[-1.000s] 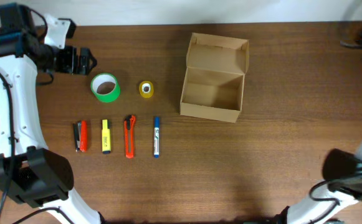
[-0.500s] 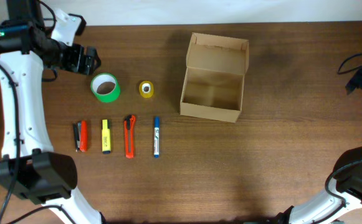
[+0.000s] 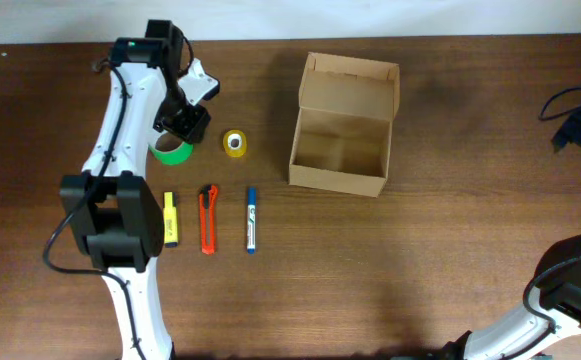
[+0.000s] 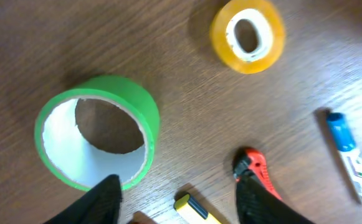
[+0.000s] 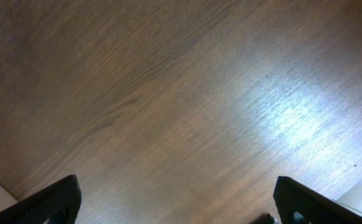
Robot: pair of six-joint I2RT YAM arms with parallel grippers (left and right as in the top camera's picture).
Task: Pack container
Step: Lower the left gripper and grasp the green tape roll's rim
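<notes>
The container (image 3: 336, 180) is an open brown cardboard box at centre right, flap lid standing up at its back; its inside looks empty. My left gripper (image 3: 185, 125) hangs open just above the green tape roll (image 3: 173, 153), which it partly covers. In the left wrist view I see the green roll (image 4: 142, 109), a yellow tape roll (image 4: 248, 34), a yellow highlighter tip (image 4: 196, 211), an orange cutter (image 4: 255, 174) and a blue marker (image 4: 349, 155). My right gripper (image 3: 580, 130) is open over bare table at the far right, holding nothing (image 5: 181, 208).
On the table in front of the rolls lie the yellow highlighter (image 3: 170, 220), orange cutter (image 3: 208, 218) and blue marker (image 3: 251, 218) in a row. The yellow roll (image 3: 234, 143) sits between the green roll and the box. My left arm covers the row's left end.
My left arm has swung right from the table's far left edge and now sits over the green tape roll. The right gripper stays at the right edge.
</notes>
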